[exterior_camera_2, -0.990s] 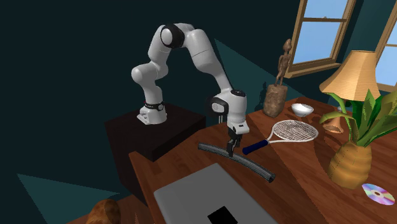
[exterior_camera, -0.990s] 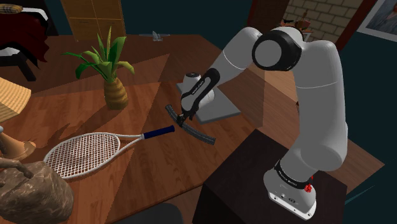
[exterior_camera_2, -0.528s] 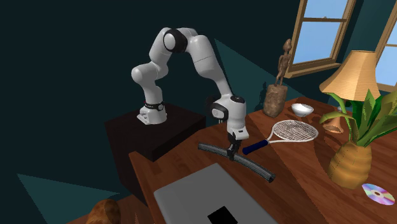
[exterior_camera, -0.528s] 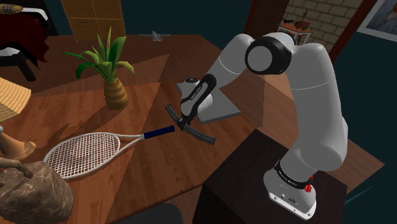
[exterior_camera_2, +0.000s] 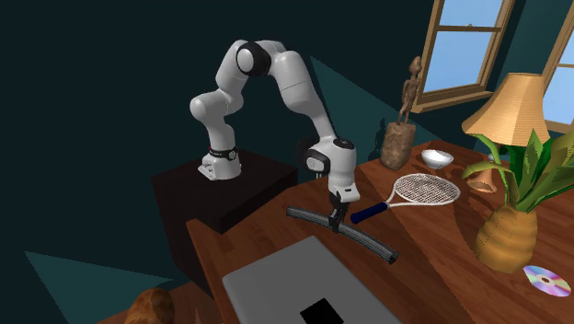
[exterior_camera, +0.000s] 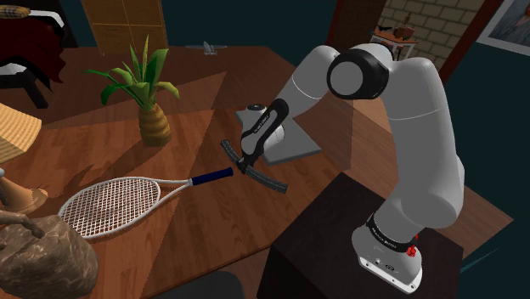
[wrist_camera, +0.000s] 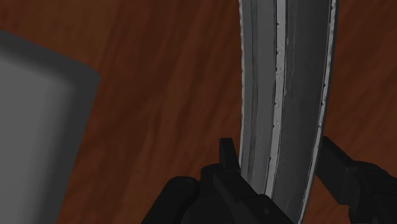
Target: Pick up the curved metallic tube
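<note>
The curved metallic tube lies flat on the wooden surface, directly under the gripper. It passes between the two fingers near its mid-length. One end of the tube extends out to each side of the gripper.

In the wrist view, the gripper is parted to roughly the tube's width. One finger stands at each long edge of the tube, close beside it. The tube rests on the surface and is not lifted.

The arm rises from the stand, bends at the raised shoulder, and slopes down toward the surface. The hand points down at the tube.

A grey flat slab lies just beside the gripper. The blue handle of a tennis racket ends near the gripper on the opposite side.
</note>
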Motion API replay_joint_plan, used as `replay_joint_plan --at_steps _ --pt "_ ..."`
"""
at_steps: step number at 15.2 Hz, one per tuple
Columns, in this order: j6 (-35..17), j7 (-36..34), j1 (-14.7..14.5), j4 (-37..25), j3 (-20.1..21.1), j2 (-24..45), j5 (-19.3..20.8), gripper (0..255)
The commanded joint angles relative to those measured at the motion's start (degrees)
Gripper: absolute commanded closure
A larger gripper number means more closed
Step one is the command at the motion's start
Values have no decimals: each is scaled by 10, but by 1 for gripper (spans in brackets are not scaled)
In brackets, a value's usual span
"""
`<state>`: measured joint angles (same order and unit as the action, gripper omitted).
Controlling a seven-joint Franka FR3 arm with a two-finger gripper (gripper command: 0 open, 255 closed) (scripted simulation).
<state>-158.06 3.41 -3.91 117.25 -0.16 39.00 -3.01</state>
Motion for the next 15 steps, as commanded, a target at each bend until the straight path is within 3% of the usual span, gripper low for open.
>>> replay_joint_plan --at_steps 1,15 --pt "-1 0 0 2 0 -1 0 255" --pt "70 -4 -3 31 -4 -101 4 255"
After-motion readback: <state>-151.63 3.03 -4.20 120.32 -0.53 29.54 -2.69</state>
